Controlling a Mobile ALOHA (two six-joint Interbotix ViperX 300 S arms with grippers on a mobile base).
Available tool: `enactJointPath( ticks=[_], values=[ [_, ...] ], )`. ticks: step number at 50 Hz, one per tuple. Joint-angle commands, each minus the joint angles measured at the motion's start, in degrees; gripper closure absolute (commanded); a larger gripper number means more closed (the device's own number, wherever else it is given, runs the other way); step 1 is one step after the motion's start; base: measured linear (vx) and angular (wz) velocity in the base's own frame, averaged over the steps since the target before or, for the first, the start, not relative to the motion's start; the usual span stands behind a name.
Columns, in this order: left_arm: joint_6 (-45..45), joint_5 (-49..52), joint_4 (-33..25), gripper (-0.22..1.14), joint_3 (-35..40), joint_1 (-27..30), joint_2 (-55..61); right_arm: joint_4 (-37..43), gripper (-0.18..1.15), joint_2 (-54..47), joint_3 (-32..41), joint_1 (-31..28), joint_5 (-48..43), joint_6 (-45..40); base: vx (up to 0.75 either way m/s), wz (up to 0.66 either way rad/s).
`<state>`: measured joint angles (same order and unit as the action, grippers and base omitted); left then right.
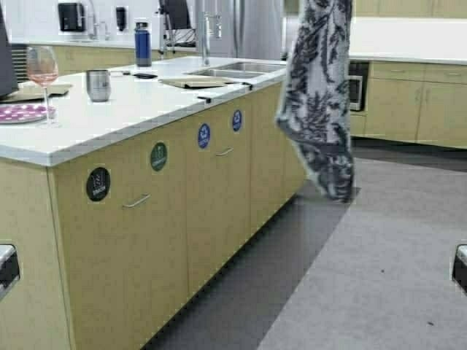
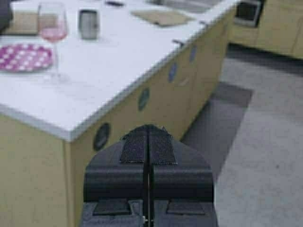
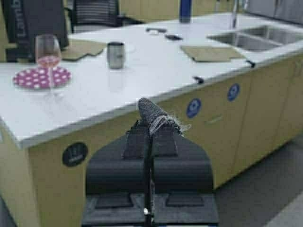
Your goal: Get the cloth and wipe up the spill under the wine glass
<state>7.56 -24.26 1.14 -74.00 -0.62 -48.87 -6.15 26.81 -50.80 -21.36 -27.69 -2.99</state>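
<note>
Two grippers show in the wrist views, both short of the long white worktop (image 1: 139,109). The right gripper (image 3: 151,124) has its fingers (image 3: 137,142) pressed together on a pinched fold of the cloth (image 1: 317,95); in the high view the printed cloth hangs in the air on the right, over the grey floor, well apart from the worktop and the cabinets below it. The left gripper (image 2: 149,137) is well back from the cabinet fronts with its fingers together and nothing between them.

The wine glass (image 1: 42,76) stands upright on the far left part of the worktop, pinkish liquid in its bowl, its foot touching or just beside a purple dotted plate (image 1: 18,113). A steel tumbler (image 1: 98,84) stands to the right of the glass. Farther right lies a flat tan mat (image 1: 193,82) just near of the sink (image 1: 237,70), and a blue bottle (image 1: 142,44) stands at the far edge.
</note>
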Motion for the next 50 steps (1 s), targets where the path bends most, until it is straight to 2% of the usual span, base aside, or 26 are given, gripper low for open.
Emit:
enactJointPath(
  ticks=[1,16,50],
  values=[
    [-0.1,-3.0,0.1,0.89,3.2,0.1,6.2,0.2,0.91,0.4,0.8,-0.1,-0.9,0.2,0.13,0.1],
    [0.5,-8.7,0.2,0.89,6.1,0.1,18.5,0.2,0.91,0.4,0.3,-0.1,-0.9,0.2,0.18,0.11],
    [0.7,-11.0,0.3,0.89,5.6,-3.7,23.6,0.2,0.91,0.4,0.6,-0.2,-2.0,-0.1,0.22,0.08]
  ],
)
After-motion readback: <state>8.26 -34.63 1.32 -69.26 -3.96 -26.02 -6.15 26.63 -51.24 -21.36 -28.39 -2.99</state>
